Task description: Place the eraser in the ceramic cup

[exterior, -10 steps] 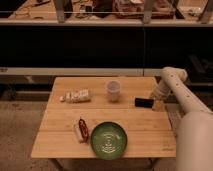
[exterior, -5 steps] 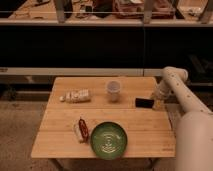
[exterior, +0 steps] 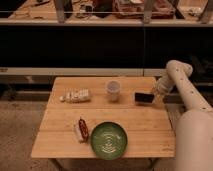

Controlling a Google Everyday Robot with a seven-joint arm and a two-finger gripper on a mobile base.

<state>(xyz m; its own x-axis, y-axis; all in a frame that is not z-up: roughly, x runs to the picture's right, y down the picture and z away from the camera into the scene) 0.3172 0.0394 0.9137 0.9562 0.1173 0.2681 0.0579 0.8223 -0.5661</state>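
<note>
End effector (exterior: 156,93) at right end of eraser (exterior: 144,98), frame right — grip state unclear; ceramic cup (exterior: 113,90) stands upright just leftward.

You are finding the claw (exterior: 156,94) just beside the eraser (exterior: 144,98) at the bench's (exterior: 60,140) right side; whether they are touching cannot be told. The robot's body (exterior: 197,137) is running off the right and bottom edges. The red-and-white object (exterior: 81,130) is showing too small to identify.

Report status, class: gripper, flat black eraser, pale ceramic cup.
Gripper at flat black rectangular eraser, its right end. Eraser right of small pale ceramic cup, not in it. Nothing between them.
</note>
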